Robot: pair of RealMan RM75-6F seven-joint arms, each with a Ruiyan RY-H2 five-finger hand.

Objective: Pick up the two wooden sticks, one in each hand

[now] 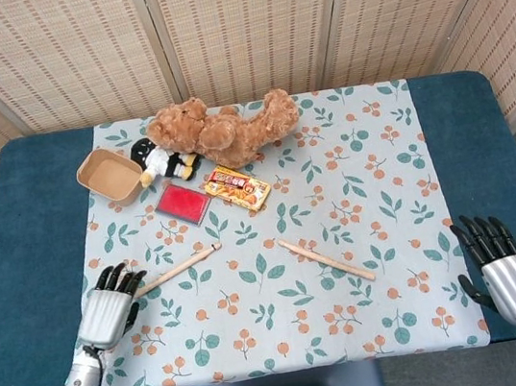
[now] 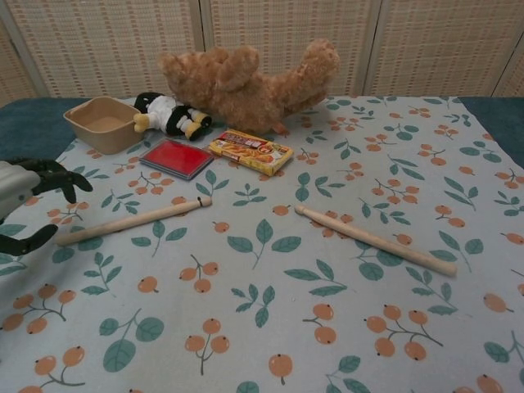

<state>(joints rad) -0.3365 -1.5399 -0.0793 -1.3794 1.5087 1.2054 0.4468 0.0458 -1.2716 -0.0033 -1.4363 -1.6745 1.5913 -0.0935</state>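
Note:
Two pale wooden sticks lie flat on the floral cloth. The left stick [image 1: 176, 269] [image 2: 133, 220] slants up to the right; the right stick [image 1: 325, 259] [image 2: 374, 239] slants down to the right. My left hand [image 1: 110, 308] [image 2: 29, 202] hovers open just beside the left stick's near end, fingers spread, holding nothing. My right hand [image 1: 495, 264] stays open off the cloth's right edge over the blue table, well clear of the right stick, and is outside the chest view.
At the back of the cloth sit a brown teddy bear [image 1: 224, 130], a small penguin toy [image 1: 163, 161], a tan bowl [image 1: 110, 174], a red pad [image 1: 183, 202] and a snack box [image 1: 238, 187]. The blue table [image 1: 33, 217] borders the cloth.

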